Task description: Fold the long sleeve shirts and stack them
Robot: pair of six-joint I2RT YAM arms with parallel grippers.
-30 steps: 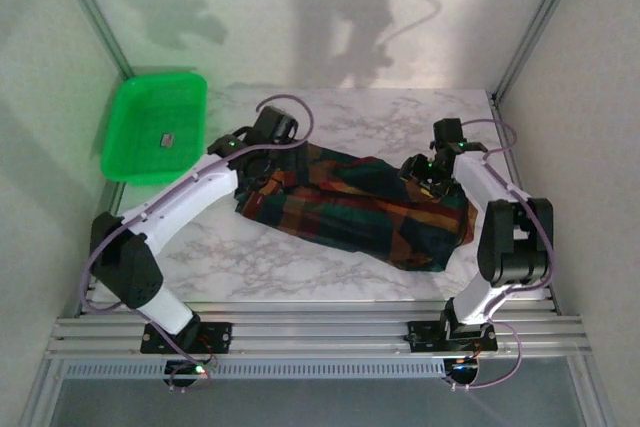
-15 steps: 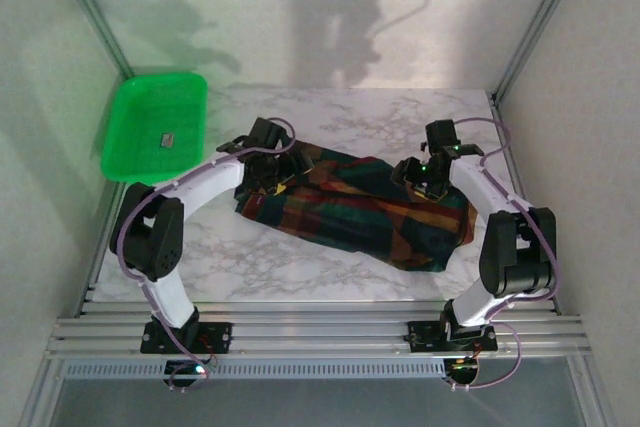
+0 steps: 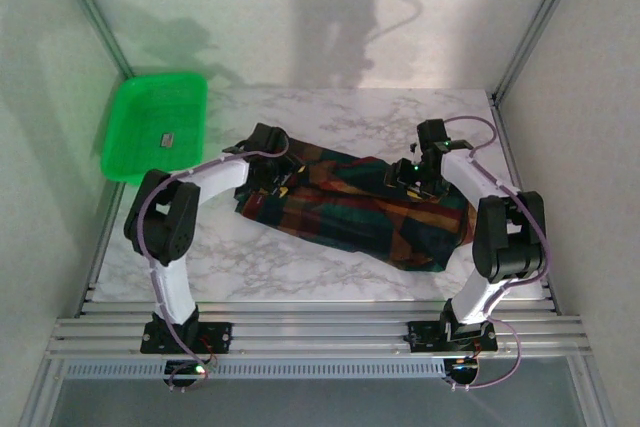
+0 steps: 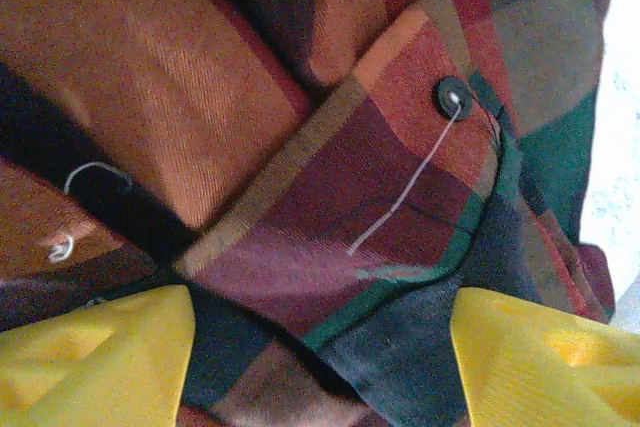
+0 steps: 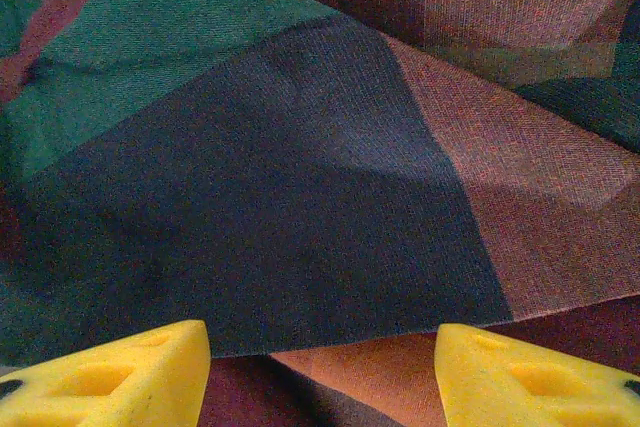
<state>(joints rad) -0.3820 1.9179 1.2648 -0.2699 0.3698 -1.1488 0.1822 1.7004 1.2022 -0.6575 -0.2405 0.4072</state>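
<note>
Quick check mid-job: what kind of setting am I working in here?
Probably a lab test cell: aluminium frame rails, plain white walls and a marble-look table with one plaid shirt.

A small dark item (image 3: pixel 168 138) in the green tray (image 3: pixel 140 112) is too tiny to identify. Close up, the plaid shirt (image 4: pixel 330 177) fills most of the view, and the left pincer (image 4: pixel 320 382) is cropped at the bottom edge.
</note>
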